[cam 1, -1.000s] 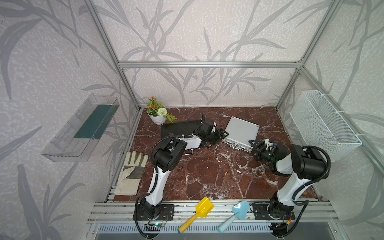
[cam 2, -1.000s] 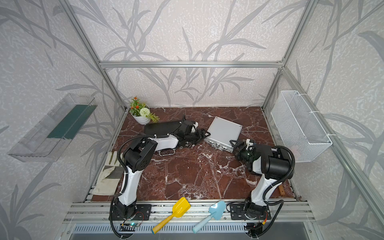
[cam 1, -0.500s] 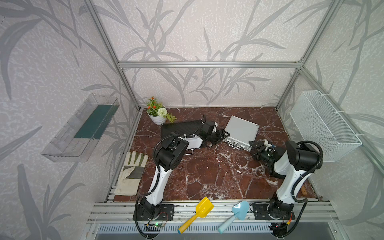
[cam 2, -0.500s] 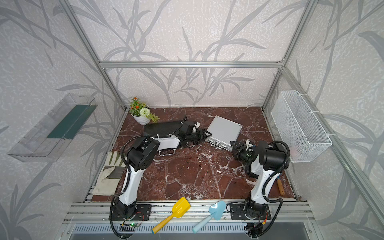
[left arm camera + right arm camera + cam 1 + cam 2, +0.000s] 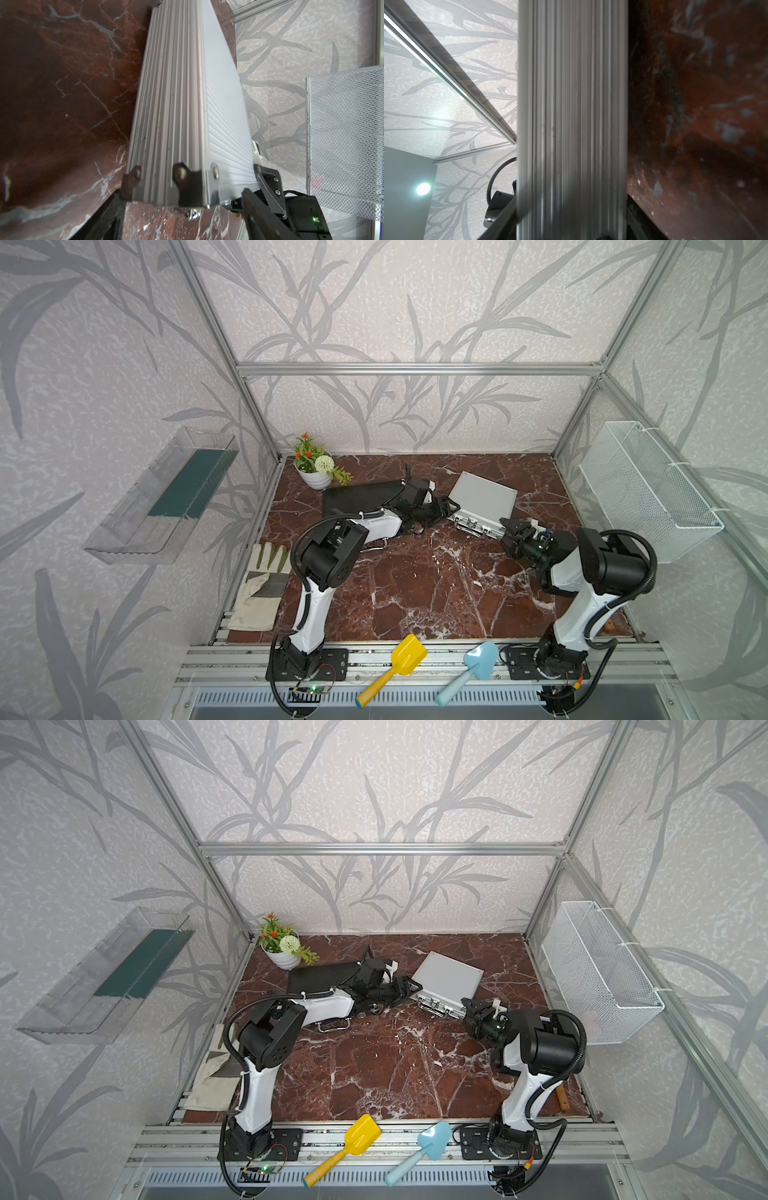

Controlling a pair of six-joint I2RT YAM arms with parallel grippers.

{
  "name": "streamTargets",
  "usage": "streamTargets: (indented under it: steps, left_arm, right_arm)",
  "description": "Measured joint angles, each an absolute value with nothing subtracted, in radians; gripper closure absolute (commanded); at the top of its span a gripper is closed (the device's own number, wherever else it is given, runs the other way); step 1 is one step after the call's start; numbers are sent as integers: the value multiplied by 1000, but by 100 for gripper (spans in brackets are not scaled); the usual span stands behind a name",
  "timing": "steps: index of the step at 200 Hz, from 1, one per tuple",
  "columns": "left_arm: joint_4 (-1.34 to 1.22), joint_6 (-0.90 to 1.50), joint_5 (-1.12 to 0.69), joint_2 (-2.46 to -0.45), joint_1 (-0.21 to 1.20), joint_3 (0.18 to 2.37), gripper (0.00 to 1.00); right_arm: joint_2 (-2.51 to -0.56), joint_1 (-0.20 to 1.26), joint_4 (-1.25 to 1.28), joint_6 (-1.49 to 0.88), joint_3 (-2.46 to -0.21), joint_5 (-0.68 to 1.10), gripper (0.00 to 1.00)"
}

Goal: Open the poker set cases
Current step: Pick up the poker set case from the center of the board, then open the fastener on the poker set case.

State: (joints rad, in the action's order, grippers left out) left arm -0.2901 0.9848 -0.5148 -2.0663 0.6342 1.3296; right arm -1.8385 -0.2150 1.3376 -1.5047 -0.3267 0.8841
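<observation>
Silver case (image 5: pixel 484 497): shut, lying on the table (image 5: pixel 415 585) at back centre, latch side facing the robot.
Black case (image 5: pixel 357 499): shut, just beside it on the left, near the plant (image 5: pixel 316 466), left arm reaching over it.
Left gripper (image 5: pixel 448 509): jaws spread wide, straddling the silver case's front left corner.
Right gripper (image 5: pixel 512 531): jaws clamped on its front right corner.
</observation>
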Motion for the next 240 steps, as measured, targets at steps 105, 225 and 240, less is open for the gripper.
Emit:
streamTargets:
  steps: [105,225,240]
  left_arm:
    - [-395,955,-466,-1830,673,1113,17]
    - [-916,1102,-515,-2215,724,1163,37]
    - [-967,1127,-517,-2247,725,1175,39]
  right_arm:
    - [-1783,-297,1271,-1528,-313,972,58]
    - [-1710,-317,1181,-1546,-313,989,58]
    - [-1710,-317,1181,-1546,-313,989,58]
